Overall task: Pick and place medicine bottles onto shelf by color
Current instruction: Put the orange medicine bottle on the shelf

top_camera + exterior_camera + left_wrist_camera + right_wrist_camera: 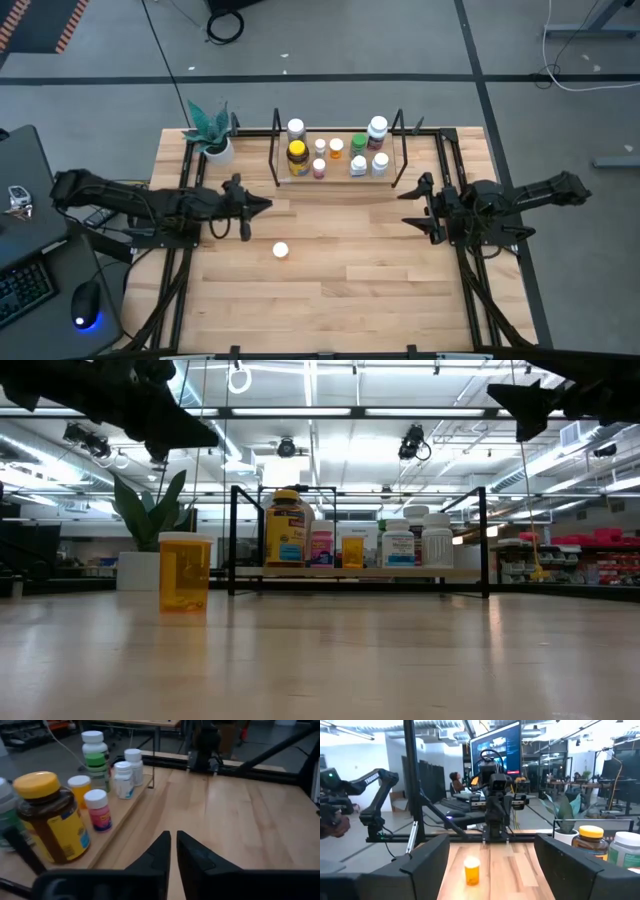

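Near the middle of the high view, a little left of centre, one small orange pill bottle with a white cap (281,250) stands alone and upright on the pale wooden table (380,290), well apart from the right arm. The other medicine bottles (337,152) are grouped on the low black-framed shelf with a pale base (335,175) at the upper centre of that view, among them a large amber bottle with a yellow lid (297,158) and a green-capped one (359,144). A white pot holding a green plant (212,137) sits just left of the shelf.

The left gripper (262,205) hangs above the table at left centre, its fingers pressed together and empty (the left wrist view shows only a slit between them). The right gripper (410,208) hangs at right centre, its fingers spread apart around nothing.

The low and right wrist views show the lone bottle's orange body; from above just its cap appears. The right wrist view catches a seated person (456,781) in the room beyond.
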